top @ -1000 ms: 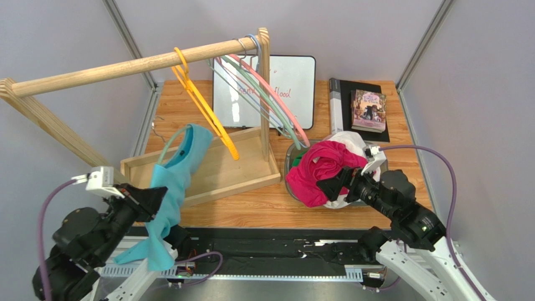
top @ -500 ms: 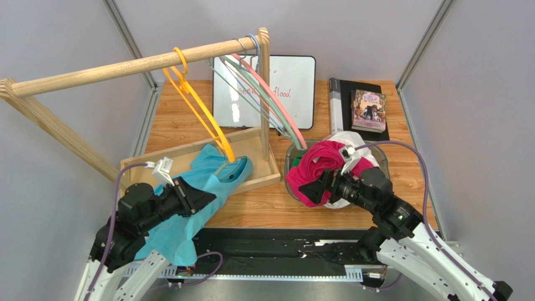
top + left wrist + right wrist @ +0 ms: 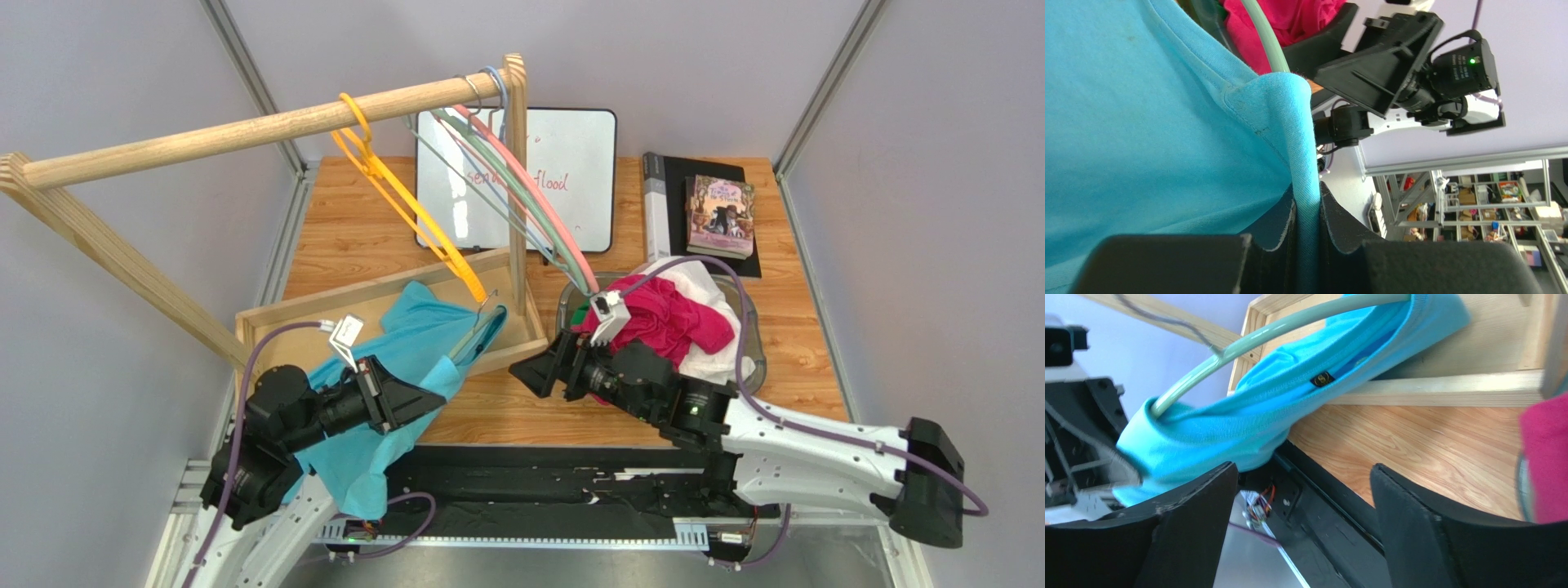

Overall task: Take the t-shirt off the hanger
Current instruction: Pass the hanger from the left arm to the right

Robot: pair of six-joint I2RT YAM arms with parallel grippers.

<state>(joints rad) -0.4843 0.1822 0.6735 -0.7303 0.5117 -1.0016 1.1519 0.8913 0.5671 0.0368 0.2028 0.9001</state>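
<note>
Draping half over the wooden tray (image 3: 307, 308), the t-shirt (image 3: 423, 349) still wraps its pale green hanger (image 3: 1247, 340), held in mid-air. The left fingers (image 3: 1339, 229) stay pinched on a fold of it; the right fingers (image 3: 1189, 520), wide and empty, have swung across, likely to take the hanger.
</note>
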